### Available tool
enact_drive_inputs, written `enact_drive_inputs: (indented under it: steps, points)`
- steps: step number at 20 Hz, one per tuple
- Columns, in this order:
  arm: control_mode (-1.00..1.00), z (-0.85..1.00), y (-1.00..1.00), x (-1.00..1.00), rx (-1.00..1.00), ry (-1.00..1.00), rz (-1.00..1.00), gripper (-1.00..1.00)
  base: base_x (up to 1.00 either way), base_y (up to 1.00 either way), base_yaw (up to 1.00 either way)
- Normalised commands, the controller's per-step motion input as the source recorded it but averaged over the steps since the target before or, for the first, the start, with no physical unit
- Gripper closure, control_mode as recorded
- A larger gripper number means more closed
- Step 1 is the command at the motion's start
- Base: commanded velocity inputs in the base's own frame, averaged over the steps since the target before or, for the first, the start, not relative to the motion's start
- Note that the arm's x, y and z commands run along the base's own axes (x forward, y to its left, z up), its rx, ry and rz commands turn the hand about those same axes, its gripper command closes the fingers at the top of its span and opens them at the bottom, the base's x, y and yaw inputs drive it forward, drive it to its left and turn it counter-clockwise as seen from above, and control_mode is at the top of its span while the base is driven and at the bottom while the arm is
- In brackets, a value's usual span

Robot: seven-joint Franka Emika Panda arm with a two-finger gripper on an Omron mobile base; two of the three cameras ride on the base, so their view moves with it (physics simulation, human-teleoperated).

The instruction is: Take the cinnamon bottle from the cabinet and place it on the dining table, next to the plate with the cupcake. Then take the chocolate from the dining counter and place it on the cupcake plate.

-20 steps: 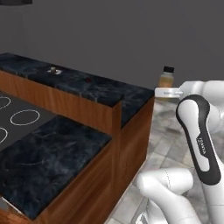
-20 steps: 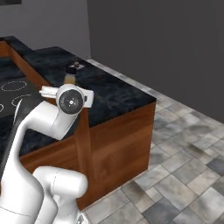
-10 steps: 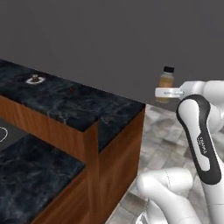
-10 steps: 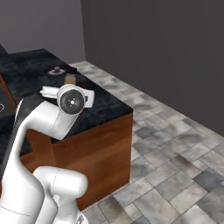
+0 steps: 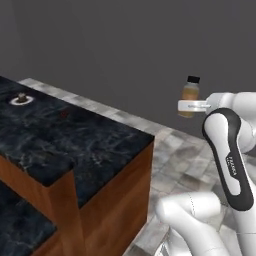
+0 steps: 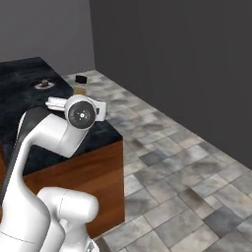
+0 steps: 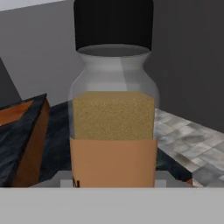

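Between the gripper (image 5: 189, 104) fingers the bottle (image 5: 189, 96) is held upright, clear of the floor and out past the end of the table (image 5: 75, 145); the jaws are closed narrowly on its lower body. Seen from the hand, the bottle (image 7: 113, 109) is clear glass with a black cap, tan powder inside and an orange label. From the left base view, the plate (image 5: 21, 100) with the cupcake (image 5: 21, 96) is seen at about 9 o'clock from the bottle, well apart, on the black marbled top. A small dark red patch that may be the chocolate (image 5: 63, 114) lies near the plate, towards 4 o'clock. Grey tiled floor (image 6: 182, 162) and dark walls (image 6: 197, 59) are seen beyond.
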Motion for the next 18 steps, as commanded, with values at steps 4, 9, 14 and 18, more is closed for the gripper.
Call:
enact_drive_inputs:
  steps: [4,9,14,18]
  points:
    - [1.0,0.0,0.0,0.0,0.0,0.0,0.0,1.0,0.61,-0.49,0.19]
    - [1.0,0.0,0.0,0.0,0.0,0.0,0.0,1.0,0.6,-0.48,0.22]
    - [1.0,0.0,0.0,0.0,0.0,0.0,0.0,1.0,0.58,-0.45,0.26]
    - [1.0,0.0,0.0,0.0,0.0,0.0,0.0,1.0,0.57,-0.43,0.3]
